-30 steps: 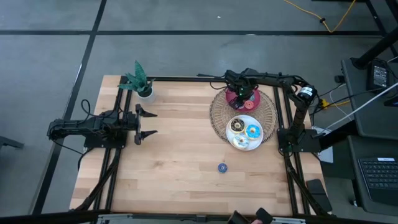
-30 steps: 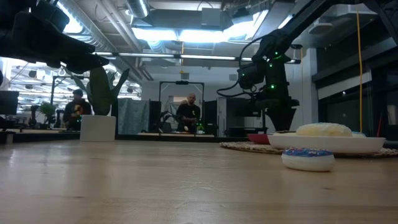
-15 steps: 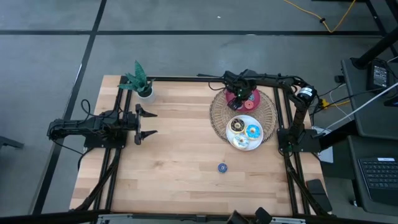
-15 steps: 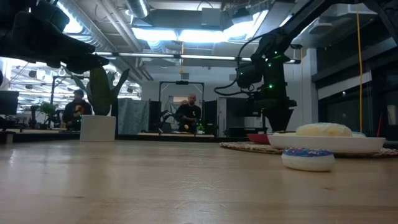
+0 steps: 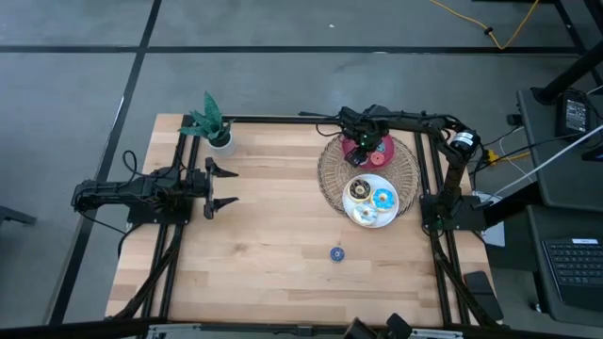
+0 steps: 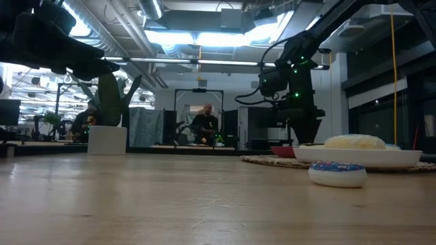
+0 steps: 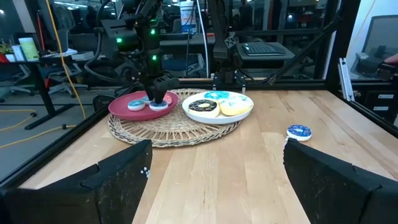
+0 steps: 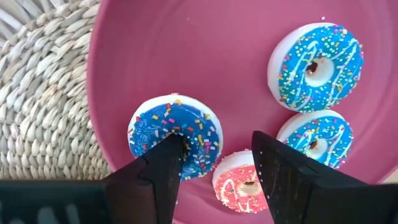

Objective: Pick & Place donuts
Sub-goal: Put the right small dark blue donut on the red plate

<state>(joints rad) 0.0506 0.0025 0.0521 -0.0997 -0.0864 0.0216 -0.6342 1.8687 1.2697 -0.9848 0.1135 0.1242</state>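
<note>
Hovering over the red plate [image 8: 205,68], my right gripper [image 8: 214,171] has its fingers spread and grips nothing; one finger overlaps the rim of a dark-blue-iced small donut [image 8: 174,134] with coloured sprinkles and a white base. Beside that donut on the same plate lie a red-pink one [image 8: 239,183] and two light-blue ones with white drizzle, one near the plate's edge [image 8: 317,65] and the other [image 8: 314,144] just beside the red-pink ring.

The red plate rests on a round woven mat [image 5: 367,174], sharing it with a white plate [image 5: 371,213]. On the white plate sit three larger donuts: dark chocolate [image 5: 358,189], blue-iced [image 5: 383,199] and white-iced [image 5: 364,215], close together.

A lone small blue donut [image 5: 336,253] lies on the bare wooden table [image 5: 264,245], well apart from the mat, on the side away from the red plate.

My left gripper [image 5: 222,185] waits far from the mat, near a potted plant [image 5: 211,122], fingers wide and holding nothing.
</note>
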